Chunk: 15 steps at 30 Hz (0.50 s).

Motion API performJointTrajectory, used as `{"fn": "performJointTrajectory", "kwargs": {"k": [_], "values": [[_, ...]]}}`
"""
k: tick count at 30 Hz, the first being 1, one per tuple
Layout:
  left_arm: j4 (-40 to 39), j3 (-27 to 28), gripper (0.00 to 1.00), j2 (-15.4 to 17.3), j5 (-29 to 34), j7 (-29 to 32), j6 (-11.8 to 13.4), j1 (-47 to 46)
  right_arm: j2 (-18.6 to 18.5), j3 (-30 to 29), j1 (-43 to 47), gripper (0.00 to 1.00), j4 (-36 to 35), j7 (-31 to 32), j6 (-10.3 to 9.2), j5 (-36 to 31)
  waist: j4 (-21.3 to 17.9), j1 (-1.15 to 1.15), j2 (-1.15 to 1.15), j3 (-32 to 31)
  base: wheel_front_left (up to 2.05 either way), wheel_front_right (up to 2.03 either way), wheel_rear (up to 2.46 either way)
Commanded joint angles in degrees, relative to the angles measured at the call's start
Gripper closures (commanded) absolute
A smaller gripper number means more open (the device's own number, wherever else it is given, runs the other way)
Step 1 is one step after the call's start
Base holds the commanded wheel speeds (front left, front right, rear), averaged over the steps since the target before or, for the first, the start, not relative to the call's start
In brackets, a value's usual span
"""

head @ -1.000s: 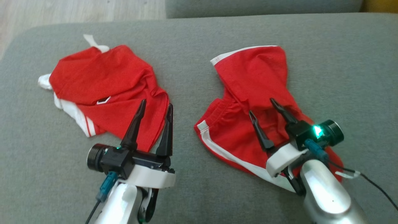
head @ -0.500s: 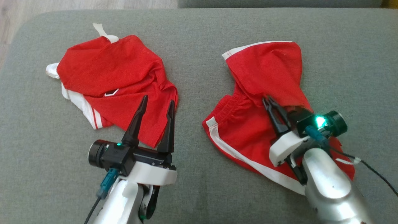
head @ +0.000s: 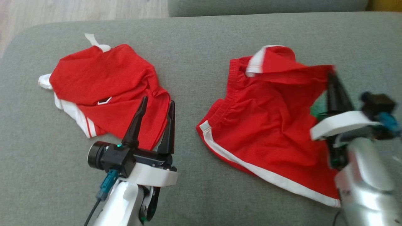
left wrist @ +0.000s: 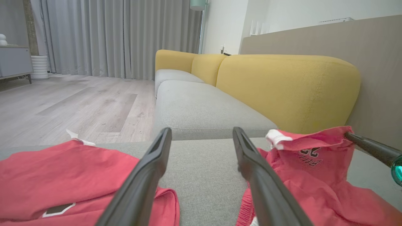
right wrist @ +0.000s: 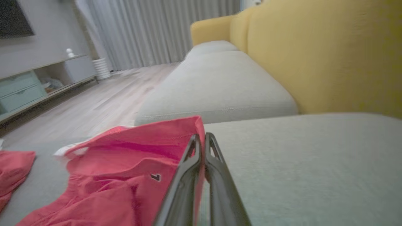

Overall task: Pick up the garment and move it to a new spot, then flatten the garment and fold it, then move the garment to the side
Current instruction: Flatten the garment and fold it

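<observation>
Garment: red shorts with a white side stripe, seen on the right half of the grey cushion. Its far right corner is held raised off the cushion, and the rest is spread on the fabric. A white-edged hem is folded over at the far side. Bare grey is seen to the garment's right and beyond it, up to the seam with the next seat. A strip of bare cushion separates it from a second red garment, which is crumpled on the left half. The cushion's far left corner is rounded, with wooden floor beyond it.

Right gripper: the fingers are pressed together and the garment's red edge is pinched between them. The forearm is brought in from the lower right and is blurred in the head view.

Left gripper: the fingers are spread with nothing between them. It is held over the near edge of the second red garment, pointed away from the robot.
</observation>
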Motion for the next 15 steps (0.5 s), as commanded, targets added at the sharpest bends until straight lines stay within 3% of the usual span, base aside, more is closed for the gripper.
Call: {"fn": "performJointTrajectory", "kwargs": {"k": [1, 6, 8, 10, 11, 15], "values": [[-1.78, 2.13, 0.00, 0.02, 0.52, -0.46, 0.28, -1.14, 0.62, -2.57, -2.61, 1.00, -1.02, 0.73, -0.04, 1.86, -0.36, 0.00, 0.00, -0.11, 0.00, 0.00, 0.00], [-1.80, 1.95, 0.00, 0.02, 0.65, -0.46, 0.15, -1.10, 0.63, -12.86, -3.85, 1.00, 2.58, 1.84, -0.04, 8.19, -0.57, 0.00, 0.00, 0.00, 0.00, 0.00, 0.00], [-1.77, 1.90, 0.00, 0.02, 0.66, -0.46, 0.11, -1.05, 0.63, -15.15, -4.10, 1.00, 3.83, 1.86, -0.04, 8.40, -0.59, 0.00, 0.00, 0.01, 0.00, 0.00, 0.00], [-1.67, 1.76, 0.00, 0.02, 0.69, -0.46, 0.01, -0.97, 0.63, -21.24, -4.75, 1.00, 6.88, 1.67, -0.04, 6.65, -0.52, 0.00, 0.00, -0.01, 0.00, 0.00, 0.00], [-1.63, 1.69, 0.00, 0.02, 0.69, -0.46, -0.04, -0.95, 0.63, -23.96, -5.27, 0.00, 8.69, 1.79, -0.04, 5.69, -0.45, 0.00, 0.00, -0.04, 0.00, 0.00, 0.00], [-1.35, 1.70, 0.00, 0.02, 0.75, -0.46, -0.22, -0.82, 0.64, -33.08, -7.60, 0.00, 13.45, 0.70, -0.04, 0.19, -0.30, 0.00, 0.00, -0.33, 0.00, 0.00, 0.00]]}}
